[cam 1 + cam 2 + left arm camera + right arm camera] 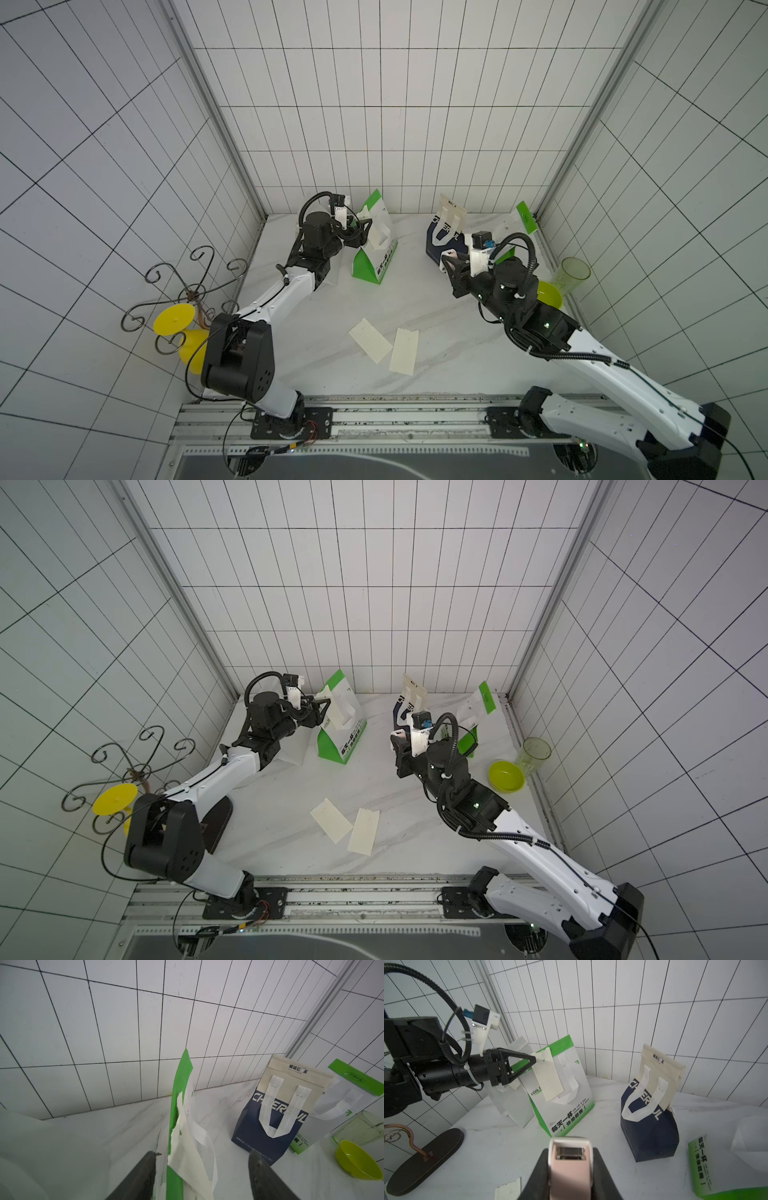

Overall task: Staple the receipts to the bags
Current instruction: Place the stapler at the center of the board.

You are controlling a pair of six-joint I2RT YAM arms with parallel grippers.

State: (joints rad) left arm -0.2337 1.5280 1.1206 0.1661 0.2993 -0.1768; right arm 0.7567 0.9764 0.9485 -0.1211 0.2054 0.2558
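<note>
The white marbled surface carries four bags along its back. A green-and-white bag stands left of centre and reads "每天一杯 [ 快樂起飛 ]", with "ONE CUP A DAY SADNESS GO AWAY" beside it and "COOL T" higher up, the rest of that line covered. A second green-and-white bag with the same Chinese line sits near the back right corner. A plain white bag stands just beside the first, on the left arm's side. The smaller navy bag stands between the two green ones; its white handles cross the lettering, leaving "CHEER" and "UL". The left hand is spread, its fingers on either side of the first bag's top edge, where a hanging receipt drops down the printed face. The right hand, just in front of the navy bag, pinches a pink stapler. Two loose receipts lie flat just beside each other at the front middle of the surface, well apart from every bag.
</note>
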